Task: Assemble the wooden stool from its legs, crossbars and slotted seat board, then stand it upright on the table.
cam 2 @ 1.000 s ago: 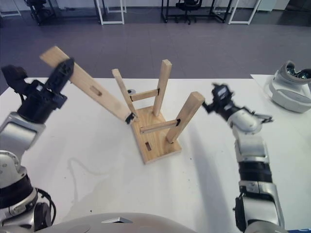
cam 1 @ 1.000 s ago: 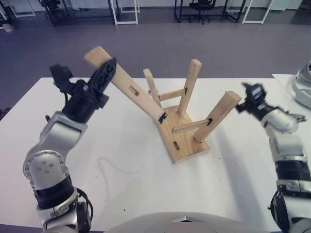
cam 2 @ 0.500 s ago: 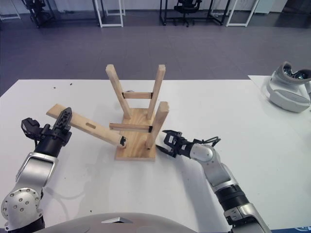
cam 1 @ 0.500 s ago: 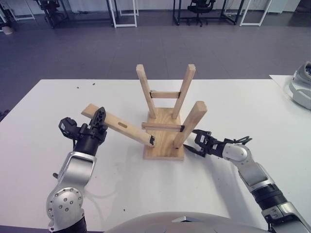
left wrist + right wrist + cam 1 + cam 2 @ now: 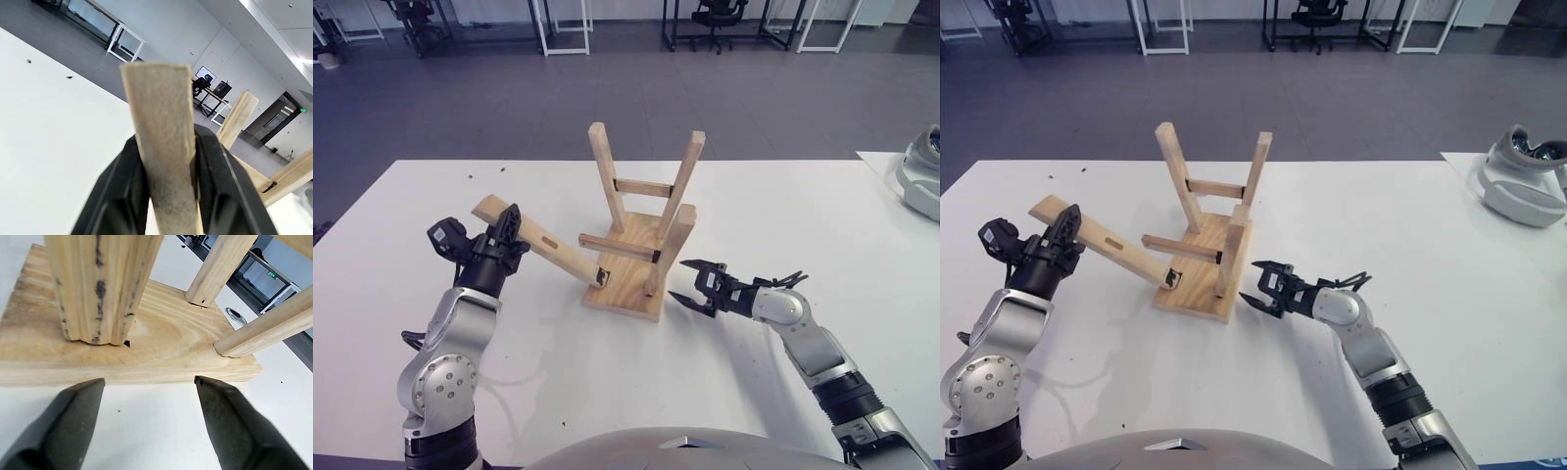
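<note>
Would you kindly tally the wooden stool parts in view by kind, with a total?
legs: 4, one of them held in the left gripper
crossbars: 2
seat board: 1
total: 7

Table: a white table (image 5: 822, 196) spans the foreground, with a few dark specks near its far left edge.
Floor: a grey floor (image 5: 460, 98) stretches away behind it, faintly glossy under the overhead light.
Furniture: white-framed desks (image 5: 545, 29) and a black-framed desk (image 5: 671, 29) line the far end, a black office chair (image 5: 720, 10) among them.
Side surface: a second white top (image 5: 1466, 168) at the right carries a white headset (image 5: 1520, 176).
Walls and ceiling: pale walls (image 5: 161, 24) meet a white ceiling (image 5: 274, 24) with a strip light (image 5: 305, 61).
</note>
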Controlling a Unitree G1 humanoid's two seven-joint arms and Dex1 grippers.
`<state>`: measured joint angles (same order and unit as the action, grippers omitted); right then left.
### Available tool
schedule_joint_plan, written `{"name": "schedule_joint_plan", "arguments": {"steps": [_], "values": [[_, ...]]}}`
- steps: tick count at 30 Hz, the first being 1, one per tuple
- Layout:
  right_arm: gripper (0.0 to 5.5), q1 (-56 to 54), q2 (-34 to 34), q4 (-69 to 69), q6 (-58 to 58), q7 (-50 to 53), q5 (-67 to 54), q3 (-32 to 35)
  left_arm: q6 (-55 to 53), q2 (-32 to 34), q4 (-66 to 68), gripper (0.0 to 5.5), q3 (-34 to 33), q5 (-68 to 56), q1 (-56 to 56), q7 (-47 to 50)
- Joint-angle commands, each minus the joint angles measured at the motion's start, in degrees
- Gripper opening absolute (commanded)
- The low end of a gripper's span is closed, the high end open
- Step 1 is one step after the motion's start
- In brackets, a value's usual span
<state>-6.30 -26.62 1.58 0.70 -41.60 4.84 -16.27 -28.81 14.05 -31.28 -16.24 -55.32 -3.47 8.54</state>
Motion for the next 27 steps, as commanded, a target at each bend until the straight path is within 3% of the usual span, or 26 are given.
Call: {"name": "schedule_joint_plan", "arguments": {"steps": [1, 9, 17, 27], "values": [[3.44, -0.5, -0.9, -1.0, -0.5, 0.1, 1.2, -0.1, -2.1, 2.7, 1.9, 1.06, 2.8, 5.8, 0.9, -1.8], [3.44, -0.9, -0.9, -4.9, -2.7, 1.2, -0.7, 2.7, -5.3, 7.0, -0.5, 1.06, 11.2, 15.4, -2.3, -5.4], [3.44, 0.7, -1.0, -11.8, -7.3, 1.5, -5.8, 7.4, -6.8, 5.4, -2.0, 1.06, 17.3, 22.9, -3.1, -3.2], [3.44, -0.4, 0.4, -12.5, -8.9, 2.1, -5.4, 6.7, -9.0, 8.0, -1.1, 1.06, 24.1, 28.8, -3.0, -6.0]]}}
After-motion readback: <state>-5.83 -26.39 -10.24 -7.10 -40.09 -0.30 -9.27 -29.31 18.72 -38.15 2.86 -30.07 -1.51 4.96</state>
